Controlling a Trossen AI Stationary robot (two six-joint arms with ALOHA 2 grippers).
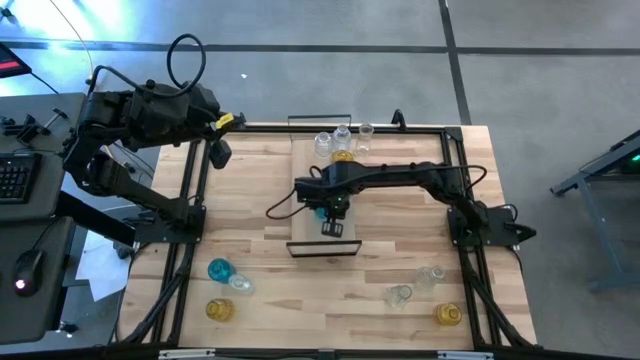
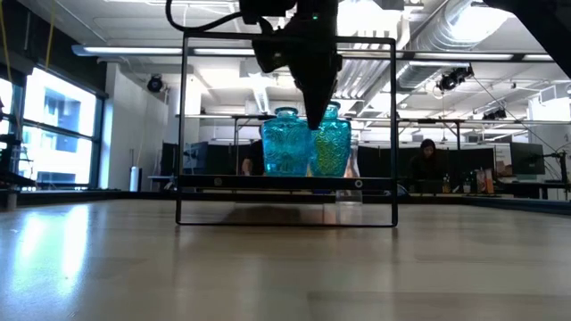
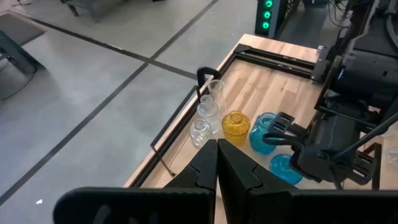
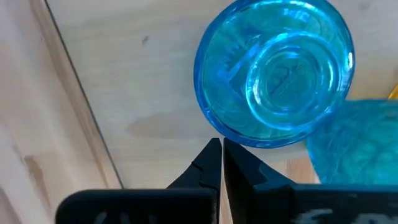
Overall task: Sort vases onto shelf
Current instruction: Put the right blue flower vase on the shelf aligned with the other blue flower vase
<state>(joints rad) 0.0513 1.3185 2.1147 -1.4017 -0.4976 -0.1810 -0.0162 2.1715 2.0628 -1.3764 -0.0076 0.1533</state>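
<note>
Right gripper [image 1: 331, 228] hangs over the shelf [image 1: 323, 246], fingers pinched together, empty — teal vase [image 4: 273, 71] standing just beside them on the shelf; left gripper [image 1: 221, 152] closed too, parked at the surface's edge.

Overhead, table-level, two wrist views.

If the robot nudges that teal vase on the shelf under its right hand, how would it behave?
The teal vase looks like smooth glass, so probably slippery and breakable. Its wide round body suggests it would slide rather than tip. It stands close to another teal vase, so a push may knock them together. The shut right hand hovers beside it.
</note>
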